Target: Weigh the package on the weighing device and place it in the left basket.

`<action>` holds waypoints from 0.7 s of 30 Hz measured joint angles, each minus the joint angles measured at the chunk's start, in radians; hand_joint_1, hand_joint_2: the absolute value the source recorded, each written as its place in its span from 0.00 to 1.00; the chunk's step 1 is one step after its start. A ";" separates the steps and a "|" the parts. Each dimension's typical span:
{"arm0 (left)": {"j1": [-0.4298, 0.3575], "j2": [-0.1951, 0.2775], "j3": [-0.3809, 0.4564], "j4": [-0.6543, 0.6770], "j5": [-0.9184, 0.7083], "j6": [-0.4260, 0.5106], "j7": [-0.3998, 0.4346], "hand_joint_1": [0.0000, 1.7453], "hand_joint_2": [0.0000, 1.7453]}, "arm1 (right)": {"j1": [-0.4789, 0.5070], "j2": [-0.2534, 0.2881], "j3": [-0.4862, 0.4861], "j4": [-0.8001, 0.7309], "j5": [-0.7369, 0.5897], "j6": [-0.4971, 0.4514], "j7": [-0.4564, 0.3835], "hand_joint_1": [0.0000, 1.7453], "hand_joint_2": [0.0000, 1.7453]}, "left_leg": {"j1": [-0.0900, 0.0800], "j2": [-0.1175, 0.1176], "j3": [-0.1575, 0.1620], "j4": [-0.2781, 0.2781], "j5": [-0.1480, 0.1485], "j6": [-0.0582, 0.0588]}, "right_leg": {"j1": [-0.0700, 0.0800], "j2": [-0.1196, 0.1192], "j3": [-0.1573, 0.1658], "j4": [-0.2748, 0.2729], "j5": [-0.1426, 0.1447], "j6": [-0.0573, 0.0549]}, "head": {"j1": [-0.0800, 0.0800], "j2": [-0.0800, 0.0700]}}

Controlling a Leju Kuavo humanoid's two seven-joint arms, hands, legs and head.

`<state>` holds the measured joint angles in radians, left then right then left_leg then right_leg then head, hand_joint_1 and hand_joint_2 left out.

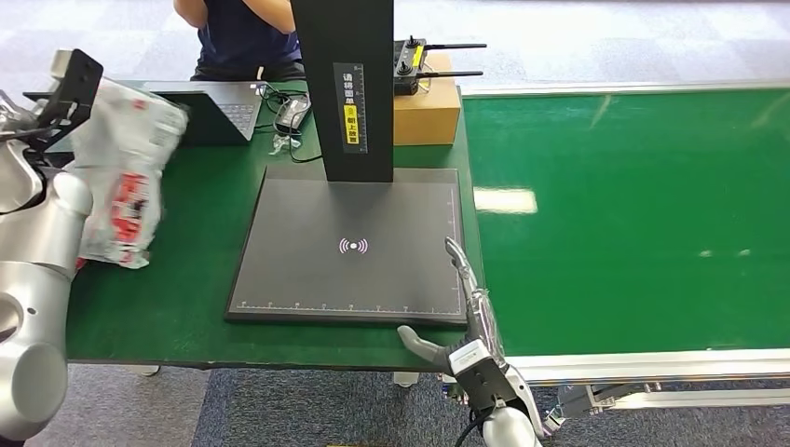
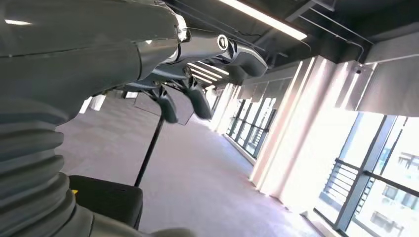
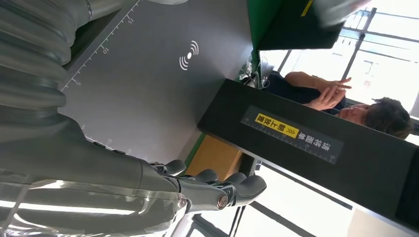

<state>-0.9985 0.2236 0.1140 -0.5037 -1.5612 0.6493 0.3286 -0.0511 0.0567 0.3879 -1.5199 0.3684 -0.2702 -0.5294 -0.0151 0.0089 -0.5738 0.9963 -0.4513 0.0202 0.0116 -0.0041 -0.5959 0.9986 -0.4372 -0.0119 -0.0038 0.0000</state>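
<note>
The left robot hand (image 1: 51, 98) is up high at the far left of the scene. It does not hold the package (image 1: 121, 168), a white plastic bag with red and black print. The bag is beside the silver arm, above the left part of the green surface (image 1: 177, 298). How the fingers lie in relation to the bag cannot be told from the head view. In the left wrist view the dark fingers (image 2: 197, 101) curl in, and the bag cannot be made out there.

The right robot hand (image 1: 461, 317) holds nothing. Its fingers are stretched out and a bit apart, at the near right corner of the weighing device (image 1: 354, 247).

The weighing device is a flat dark plate with a white mark in the middle. A black post (image 1: 345, 84) stands at its far side. A brown box (image 1: 427, 112) sits behind it, and a person (image 1: 242, 33) sits at the far side by a laptop (image 1: 219, 107).

The bag looks soft, light and crinkly. It will likely sag and may slip, so a firm hold on a bunched edge seems best.
</note>
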 joint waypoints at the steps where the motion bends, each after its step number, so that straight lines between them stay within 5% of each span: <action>1: -0.003 0.000 -0.005 0.009 0.002 -0.002 -0.004 0.00 1.00 | 0.001 0.000 0.000 -0.001 0.001 0.000 0.000 0.00 1.00 | 0.000 0.000 0.000 0.000 0.000 0.000 | 0.000 0.000 0.000 0.000 0.000 0.000 | 0.000 0.000; 12: -0.008 -0.014 -0.012 0.038 0.041 -0.004 -0.082 0.00 1.00 | 0.002 0.000 0.000 -0.001 0.007 0.003 0.001 0.00 1.00 | 0.000 0.000 0.000 0.000 0.000 0.000 | 0.000 0.000 0.000 0.000 0.000 0.000 | 0.000 0.000; 21: 0.046 -0.104 0.003 -0.071 0.301 0.010 -0.366 0.00 1.00 | 0.002 0.001 -0.002 -0.001 0.010 0.006 0.003 0.00 1.00 | 0.000 0.000 0.000 0.000 0.000 0.000 | -0.001 0.000 0.000 0.000 0.000 0.000 | 0.000 0.000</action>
<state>-0.9525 0.1201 0.1174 -0.5745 -1.2602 0.6596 -0.0377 -0.0493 0.0574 0.3860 -1.5213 0.3787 -0.2641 -0.5264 -0.0156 0.0089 -0.5738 0.9965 -0.4515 0.0205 0.0109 -0.0041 -0.5959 0.9984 -0.4371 -0.0118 -0.0038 0.0000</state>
